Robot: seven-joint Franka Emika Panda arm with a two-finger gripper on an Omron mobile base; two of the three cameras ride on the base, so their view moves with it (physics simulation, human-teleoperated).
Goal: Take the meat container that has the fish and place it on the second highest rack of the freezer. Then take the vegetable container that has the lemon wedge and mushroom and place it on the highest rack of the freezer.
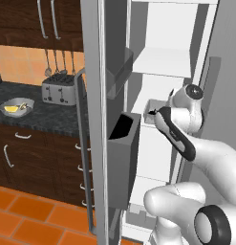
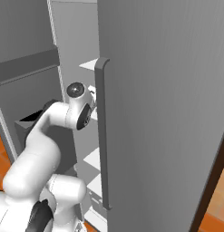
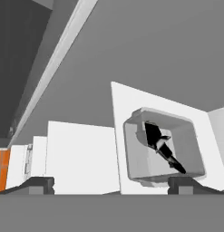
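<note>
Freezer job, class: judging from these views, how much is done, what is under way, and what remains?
Done: the fish container sits on a freezer rack, and the jaws stand open, holding nothing. Under way: the gripper hovers close beside that container. Left: the vegetable container waits on the counter; it must go to the highest rack.

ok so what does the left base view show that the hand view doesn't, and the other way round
Left base view: the counter with the toaster, a shallow container holding something yellow, and the open door's bin.
Hand view: a look into the meat container, with the dark fish inside, and the hand with its tips spread wide, open.
Both: that meat container sitting on a white freezer rack.
</note>
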